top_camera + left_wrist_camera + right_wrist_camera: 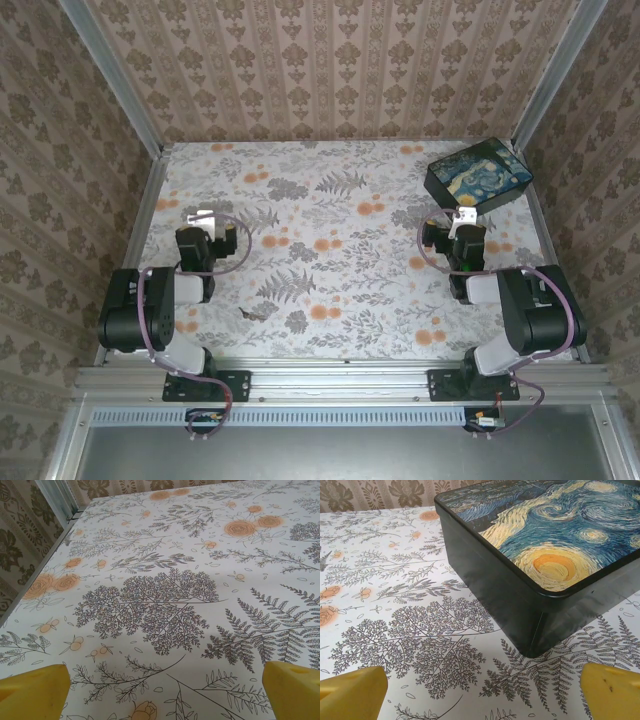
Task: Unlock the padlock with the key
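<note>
Tabletop (340, 200) is carrying a black painted-lid box (478, 172) at two o'clock, the right hand (463, 213) gaping wide just before it, holding nothing; the left hand (205, 215) is standing spread likewise, empty. The key (251, 314) is lying at seven o'clock: likely light, stiff, slippery, lying flat, so pinching its edges looks best.

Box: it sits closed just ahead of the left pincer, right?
Not quite. The box sits closed just ahead of the right pincer, not the left pincer. The top external view shows it, and the right wrist view has the box close in front.
</note>
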